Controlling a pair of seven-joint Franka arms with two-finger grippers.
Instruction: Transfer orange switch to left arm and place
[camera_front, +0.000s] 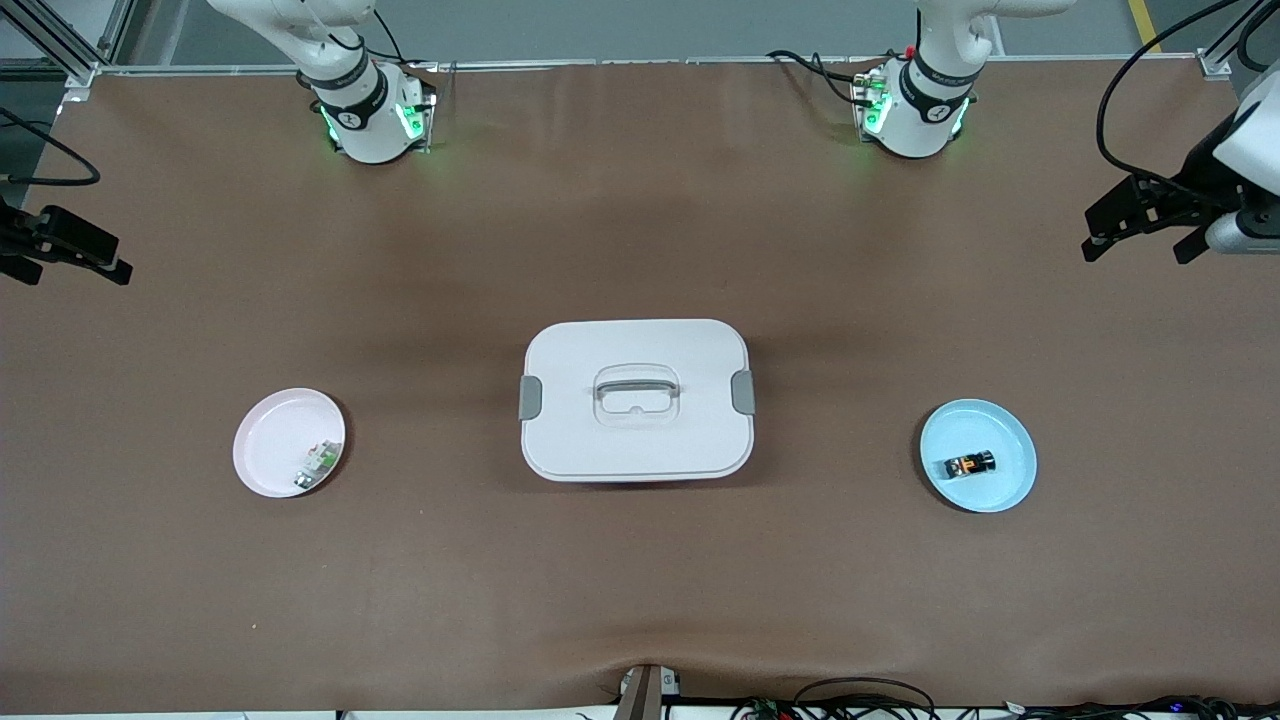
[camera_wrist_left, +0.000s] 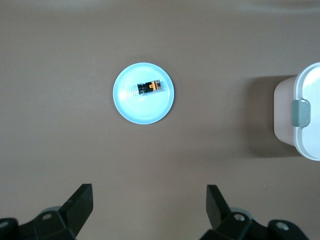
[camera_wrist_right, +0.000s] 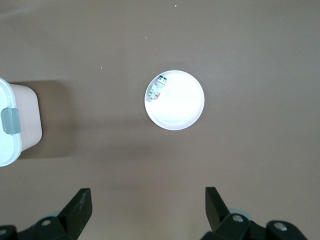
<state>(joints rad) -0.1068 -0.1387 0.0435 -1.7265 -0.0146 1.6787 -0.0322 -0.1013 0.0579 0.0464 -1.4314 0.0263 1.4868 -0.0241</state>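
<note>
While the orange switch (camera_front: 971, 465) sits untouched in its blue plate (camera_front: 1012, 487), I've started nothing; left tool (camera_front: 1146, 232) and right tool (camera_front: 62, 252) hang spread, empty.

The orange switch (camera_front: 971, 465) is a tiny black cylindrical part with an orange face and a metallic end. It lies on its side in a light blue round plate (camera_front: 1010, 493) toward the left arm's end of the counter, untouched. The box (camera_front: 637, 400) is a large white rounded-rectangular container, lid shut, with grey latches on its two short sides and a recessed grey handle on top. It sits flat at the middle of the counter, well apart from the switch's plate.
</note>
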